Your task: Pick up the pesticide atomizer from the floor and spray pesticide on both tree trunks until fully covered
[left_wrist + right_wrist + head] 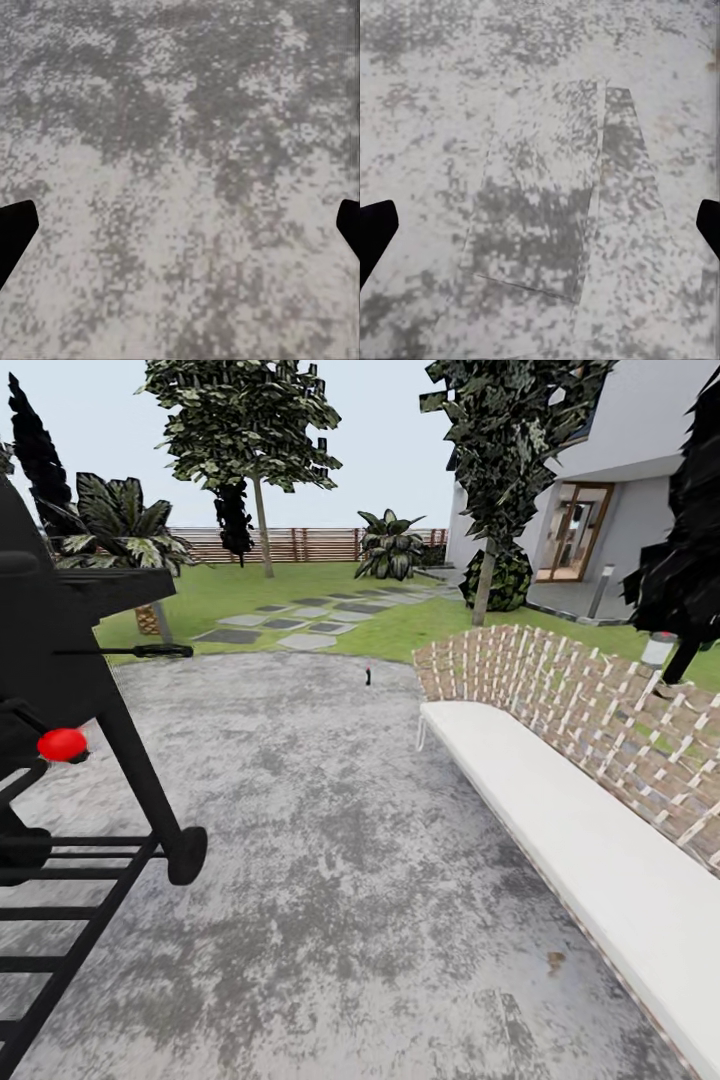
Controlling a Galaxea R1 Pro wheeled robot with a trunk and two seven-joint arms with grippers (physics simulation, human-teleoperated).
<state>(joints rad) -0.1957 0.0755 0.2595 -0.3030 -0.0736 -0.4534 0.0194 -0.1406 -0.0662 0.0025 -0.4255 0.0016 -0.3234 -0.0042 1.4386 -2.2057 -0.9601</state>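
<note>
- Where the grey paving (330,840) spreads from the lawn (420,622), a black grill (80,690) flanks it on one side and a white-cushioned lattice bench (560,780) on the other.
- Pesticide atomizer (368,676): small dark object on the paving's far edge, past the bench end; detail too small to tell.
- Trees: one trunk (263,528) on the lawn, another (485,582) beyond the bench.
- Left gripper (180,232), right gripper (540,232): wrist views face bare paving, dark fingertips spread wide, nothing grasped.

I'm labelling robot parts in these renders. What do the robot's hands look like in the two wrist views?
Little shows. In the left wrist view, the left hand appears as two plain black fingertips at the picture's edges, blunt and angled, over mottled grey paving. The right hand looks the same: flat black fingertips, with no markings or cables visible.
</note>
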